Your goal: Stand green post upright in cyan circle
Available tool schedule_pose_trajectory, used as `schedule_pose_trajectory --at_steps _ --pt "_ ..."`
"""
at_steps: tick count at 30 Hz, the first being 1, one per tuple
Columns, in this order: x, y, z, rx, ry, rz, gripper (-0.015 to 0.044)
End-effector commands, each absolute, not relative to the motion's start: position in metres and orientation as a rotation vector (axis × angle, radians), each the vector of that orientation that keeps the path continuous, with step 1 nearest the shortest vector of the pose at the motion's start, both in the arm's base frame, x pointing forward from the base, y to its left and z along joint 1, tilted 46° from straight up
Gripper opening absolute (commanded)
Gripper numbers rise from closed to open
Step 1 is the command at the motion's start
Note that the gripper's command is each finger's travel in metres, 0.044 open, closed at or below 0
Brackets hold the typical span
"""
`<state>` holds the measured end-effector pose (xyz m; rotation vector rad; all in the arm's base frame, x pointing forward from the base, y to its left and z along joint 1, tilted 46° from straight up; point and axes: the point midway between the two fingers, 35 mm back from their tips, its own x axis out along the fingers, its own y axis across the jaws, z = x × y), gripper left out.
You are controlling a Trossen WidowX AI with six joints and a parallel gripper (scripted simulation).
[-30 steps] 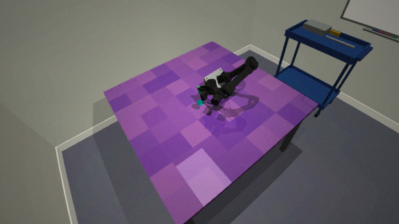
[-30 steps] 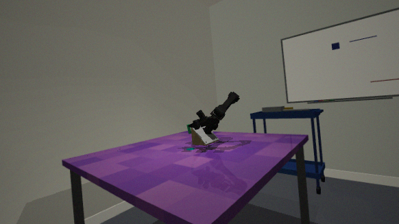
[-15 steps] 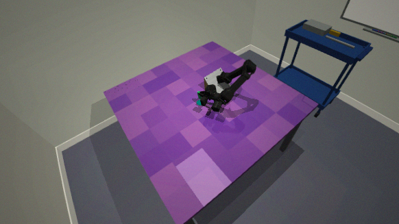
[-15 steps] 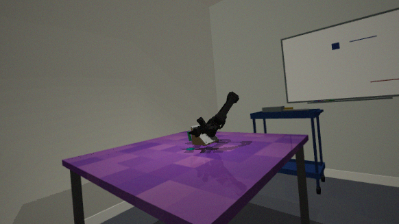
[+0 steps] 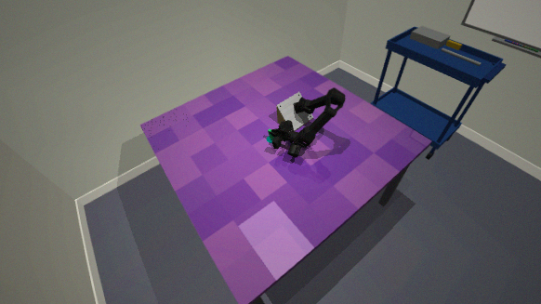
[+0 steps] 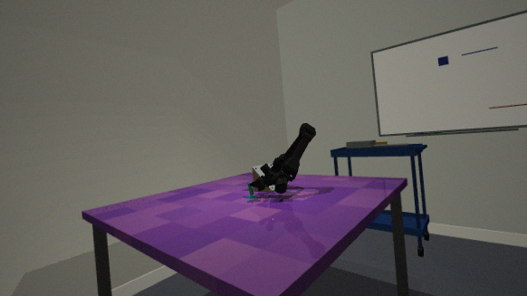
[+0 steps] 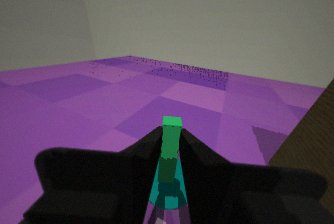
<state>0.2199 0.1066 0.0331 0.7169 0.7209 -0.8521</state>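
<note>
The green post (image 6: 251, 190) (image 7: 171, 141) is close to upright, with a slight lean in the exterior view. My gripper (image 7: 171, 132) is shut on its upper part, one black finger on each side. The cyan circle (image 6: 248, 197) (image 7: 177, 204) lies on the table under the post. The post's lower end appears at or just above the circle; the fingers partly hide this area, so I cannot tell whether it touches. In the top view, the arm hides most of the post and circle.
A white-faced block with brown sides (image 5: 289, 106) (image 7: 320, 130) stands close beside the gripper, on the right in the wrist view. The purple patchwork table (image 5: 223, 152) (image 6: 190, 220) carries the arm. A blue cart (image 5: 418, 119) stands beyond the table's edge.
</note>
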Motion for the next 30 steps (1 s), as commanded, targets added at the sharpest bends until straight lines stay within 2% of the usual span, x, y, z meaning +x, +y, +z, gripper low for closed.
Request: schedule_pose_trajectory --at_steps 1,12,26,30 --pt "0.2179 0.1102 0.0223 0.711 0.724 -0.856 0.0023" --pt "0.2179 0.1102 0.0223 0.711 0.724 -0.856 0.0023" --pt "0.2179 0.1102 0.0223 0.711 0.724 -0.856 0.039" --pt "0.2204 0.1045 0.029 0.708 0.725 -0.857 0.04"
